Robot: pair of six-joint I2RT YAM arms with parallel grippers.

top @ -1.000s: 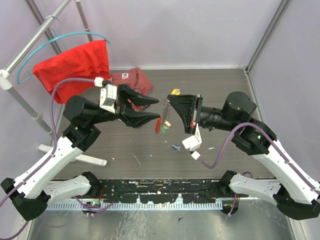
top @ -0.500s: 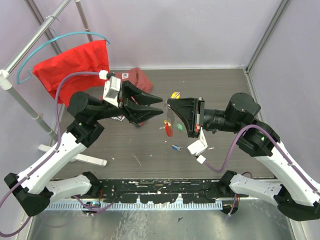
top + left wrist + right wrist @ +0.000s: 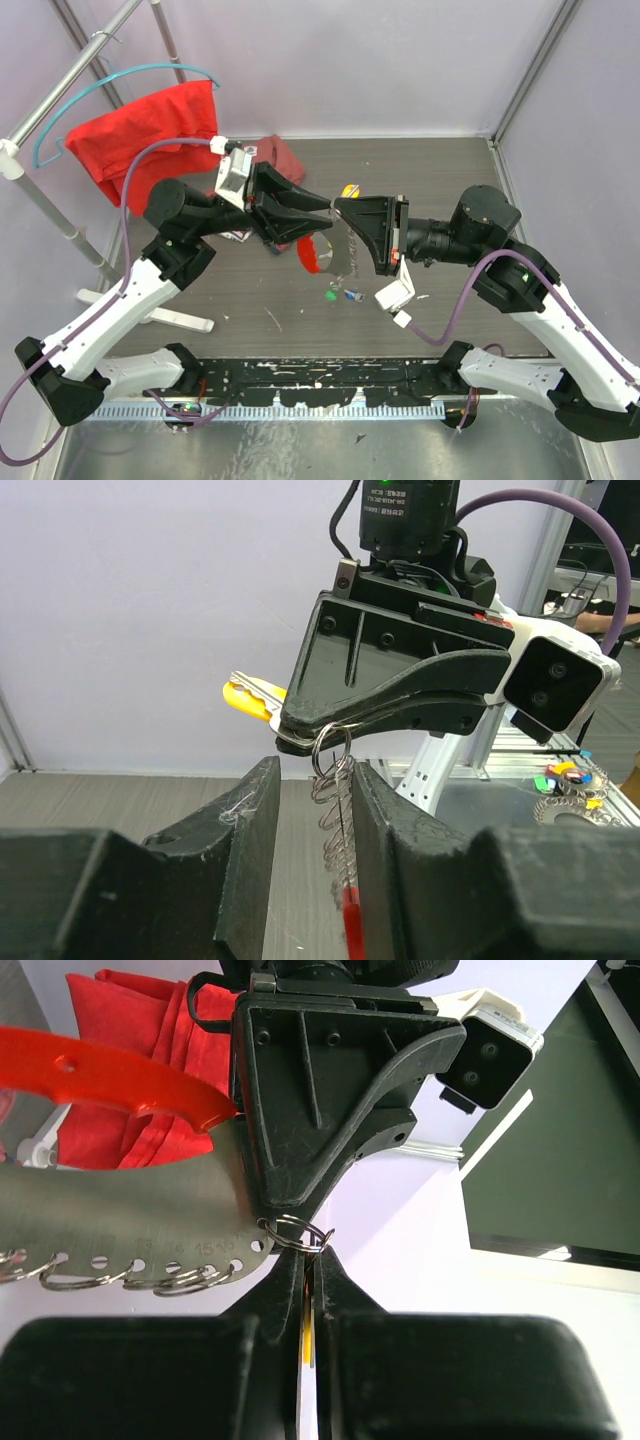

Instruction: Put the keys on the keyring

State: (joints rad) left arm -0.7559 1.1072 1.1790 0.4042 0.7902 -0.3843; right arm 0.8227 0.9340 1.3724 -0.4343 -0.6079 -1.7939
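The right hand (image 3: 311,1260) is clamped shut on the blade of a yellow-headed key (image 3: 248,696). In the left wrist view the key lies tilted, its long axis running 10 to 4 o'clock with the head out toward 10. In the top view the head shows between 1 and 2 o'clock of the fingertips. At those tips sits the small ring (image 3: 331,746) of the keyring. The left hand (image 3: 312,768) meets it tip to tip, its fingers parted by a narrow gap. The ring and the chain (image 3: 335,820) below it hang in that gap; whether a pad touches them cannot be told. The keyring's long axis is upright, its red tag (image 3: 315,255) lowest, at 7 o'clock of the meeting tips from above and off the counter (image 3: 450,180). A flat silvery strip (image 3: 130,1225) with a row of small rings hangs beside the tag. On the counter at 6 o'clock lies a blue key; a green key (image 3: 330,295) hangs from the keyring.
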